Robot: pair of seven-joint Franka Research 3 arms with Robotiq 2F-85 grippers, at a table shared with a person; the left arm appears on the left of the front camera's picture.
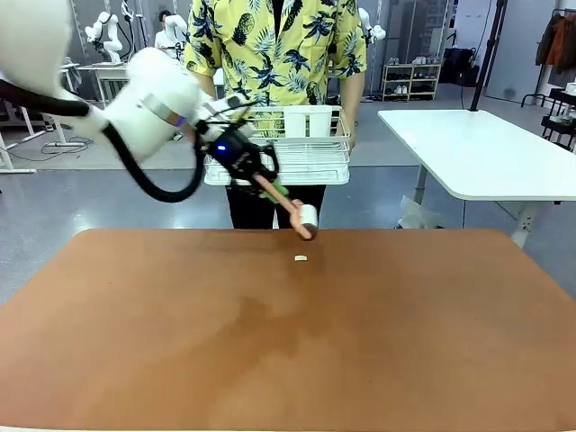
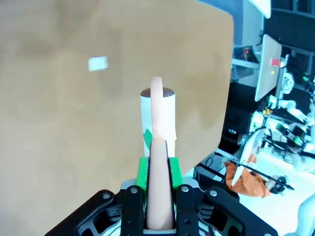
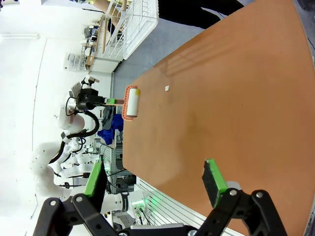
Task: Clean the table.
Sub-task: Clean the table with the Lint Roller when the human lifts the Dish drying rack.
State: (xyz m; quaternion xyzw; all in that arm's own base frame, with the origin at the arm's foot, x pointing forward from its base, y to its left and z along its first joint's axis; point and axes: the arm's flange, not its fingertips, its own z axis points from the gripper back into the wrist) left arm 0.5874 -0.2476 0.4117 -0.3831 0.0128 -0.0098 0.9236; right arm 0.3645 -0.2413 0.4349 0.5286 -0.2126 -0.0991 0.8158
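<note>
You are keeping the left gripper (image 2: 158, 167) clamped on the pink handle of the lint roller (image 1: 301, 216), with its white roll hanging near the far edge of the table (image 1: 378, 351) and apparently lifted off the top. The small white scrap (image 1: 301, 259) is lying on the table just on the robot's side of the roll, so the next stroke is probably calling for a drop and a pull toward the robot. The right gripper (image 3: 155, 177) is standing with its fingers apart, well away from the scrap, so the left arm is sitting much nearer.
</note>
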